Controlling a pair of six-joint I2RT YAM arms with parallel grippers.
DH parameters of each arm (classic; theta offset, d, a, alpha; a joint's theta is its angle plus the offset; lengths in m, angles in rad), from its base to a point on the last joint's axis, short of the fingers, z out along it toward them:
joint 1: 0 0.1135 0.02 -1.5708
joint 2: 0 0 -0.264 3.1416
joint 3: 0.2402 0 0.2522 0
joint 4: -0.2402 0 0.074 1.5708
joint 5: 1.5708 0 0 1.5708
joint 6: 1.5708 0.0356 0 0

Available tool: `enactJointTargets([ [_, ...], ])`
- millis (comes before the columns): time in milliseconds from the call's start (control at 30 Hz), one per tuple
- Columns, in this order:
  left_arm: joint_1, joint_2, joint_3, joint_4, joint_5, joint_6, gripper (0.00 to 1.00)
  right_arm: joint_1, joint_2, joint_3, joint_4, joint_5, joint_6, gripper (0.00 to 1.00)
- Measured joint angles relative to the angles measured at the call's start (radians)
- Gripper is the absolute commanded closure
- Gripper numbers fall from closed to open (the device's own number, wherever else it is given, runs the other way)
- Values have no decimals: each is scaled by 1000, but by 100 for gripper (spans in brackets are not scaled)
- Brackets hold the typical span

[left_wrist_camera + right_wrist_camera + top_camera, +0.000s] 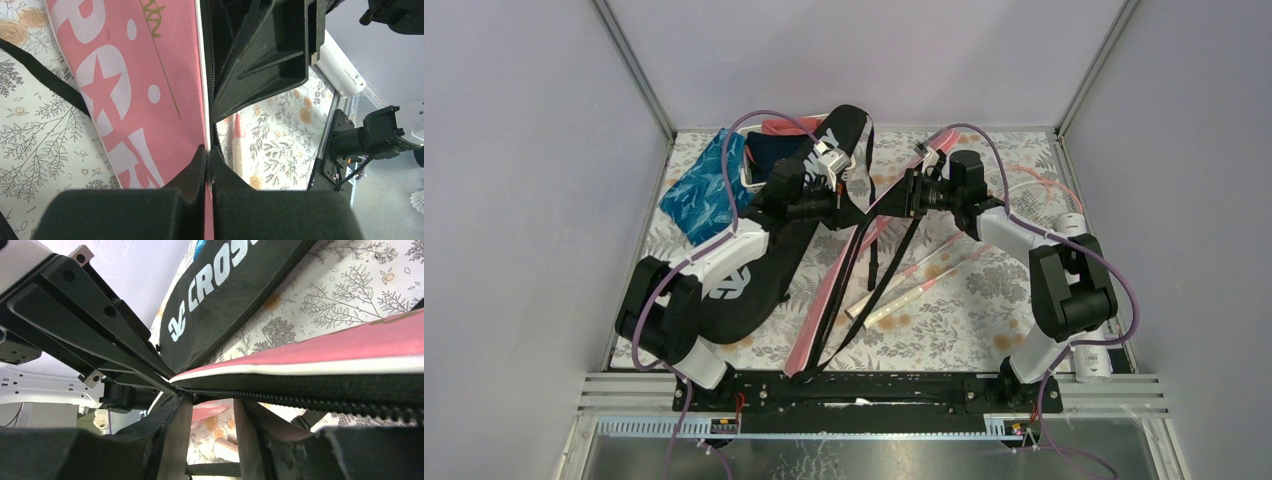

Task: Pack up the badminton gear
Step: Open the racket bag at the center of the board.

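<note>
A floral tablecloth (994,300) covers the table inside plain grey walls. At its middle the pink "SPORT" bag (819,310) is held up by the middle of its edge between the two arms, with its near end trailing to the table's front edge. The left gripper (207,150) is pinched tight on the bag's white-piped zip edge, with no gap between its fingers. The right gripper (211,405) faces it at the same edge, jaws part-way apart. The black zip runs just above its fingertips and seems unclamped, though so close a view makes contact hard to judge. The black "CROSSWAY" bag (754,280) lies left of the pink one, partly under the left arm. Two pale racket handles (914,285) lie side by side right of centre, their heads showing by the right arm, with a black strap (879,275) beside them. The white shuttlecock tube (1092,358) lies along the right edge, its middle hidden by the right arm. A blue patterned cloth (704,185) sits far left.
</note>
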Motion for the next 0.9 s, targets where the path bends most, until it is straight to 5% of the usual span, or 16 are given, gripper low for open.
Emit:
enactJointTargets([
  [300, -18, -10, -3, 1, -20, 5, 100, -3, -13, -10, 32, -3, 49, 56],
  [567, -29, -10, -3, 2, -47, 17, 100, -7, -10, -25, 99, -32, 111, 99],
  [900, -33, -10, -3, -8, -95, 32, 100, -15, -11, -22, 10, 8, 21, 100],
])
